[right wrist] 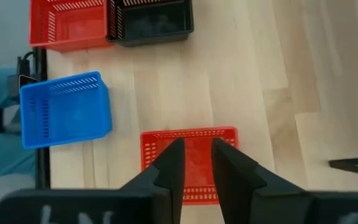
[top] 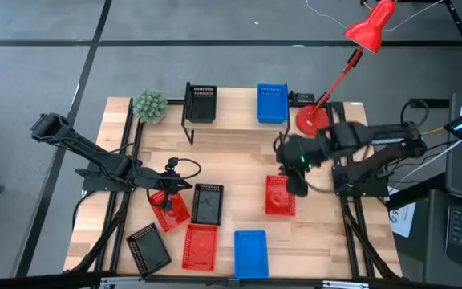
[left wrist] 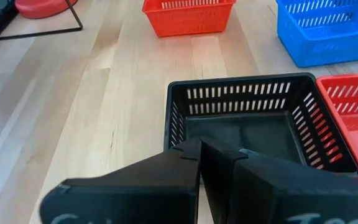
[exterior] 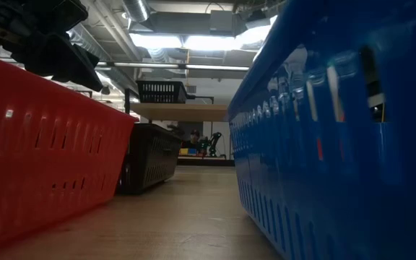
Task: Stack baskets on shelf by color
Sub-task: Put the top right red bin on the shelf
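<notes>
The shelf (top: 235,122) stands at the table's far edge, with a black basket (top: 201,103) and a blue basket (top: 272,104) on its plank. My right gripper (right wrist: 196,152) hangs open above a red basket (right wrist: 188,163) that lies flat on the table at the right (top: 279,195). My left gripper (left wrist: 201,150) is shut and empty, just short of a black basket (left wrist: 241,124). In the high view it (top: 171,181) hovers by the far end of a skewed red basket (top: 169,207). Red (top: 200,245), blue (top: 250,253) and black (top: 149,249) baskets lie near the front edge.
A red desk lamp stands with its base (top: 311,119) at the shelf's right end, and a green plant ball (top: 149,106) sits at its left end. Bare wood lies between the shelf and the middle baskets. In the low view the red (exterior: 42,159) and blue (exterior: 338,130) baskets flank the camera.
</notes>
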Robot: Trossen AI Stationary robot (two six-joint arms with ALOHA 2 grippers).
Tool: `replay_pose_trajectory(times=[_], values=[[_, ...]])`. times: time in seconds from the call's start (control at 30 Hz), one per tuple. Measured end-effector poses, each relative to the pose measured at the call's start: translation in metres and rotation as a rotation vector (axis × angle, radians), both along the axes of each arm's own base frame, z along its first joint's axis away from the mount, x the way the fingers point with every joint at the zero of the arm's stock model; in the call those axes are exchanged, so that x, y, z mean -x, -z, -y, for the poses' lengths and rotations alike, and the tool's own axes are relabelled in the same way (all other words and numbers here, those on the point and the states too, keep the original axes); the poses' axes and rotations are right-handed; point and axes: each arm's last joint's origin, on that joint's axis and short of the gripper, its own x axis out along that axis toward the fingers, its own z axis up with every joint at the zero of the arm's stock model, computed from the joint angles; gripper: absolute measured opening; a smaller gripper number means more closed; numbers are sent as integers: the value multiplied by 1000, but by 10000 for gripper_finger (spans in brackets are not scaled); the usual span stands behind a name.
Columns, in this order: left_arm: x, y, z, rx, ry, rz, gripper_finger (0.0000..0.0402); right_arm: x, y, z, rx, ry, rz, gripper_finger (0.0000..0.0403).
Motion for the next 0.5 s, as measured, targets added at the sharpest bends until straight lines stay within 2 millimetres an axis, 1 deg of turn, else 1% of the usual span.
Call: replay_pose_trajectory(times=[0.1,0.17,0.23,0.33,0.4,0.5], values=[[0,0,0,3,2,0,0,4,2,-27,43,43,13,77],[0,0,0,6,9,-1,0,6,9,-43,80,68,14,77],[0,0,0,7,11,-2,0,6,23,-57,119,64,-12,77],[0,0,0,9,10,-2,0,7,52,-71,156,52,-82,77],[0,0,0,9,10,-2,0,5,70,-76,164,48,-109,77],[0,0,1,10,10,-1,0,3,91,-78,151,41,-113,77]])
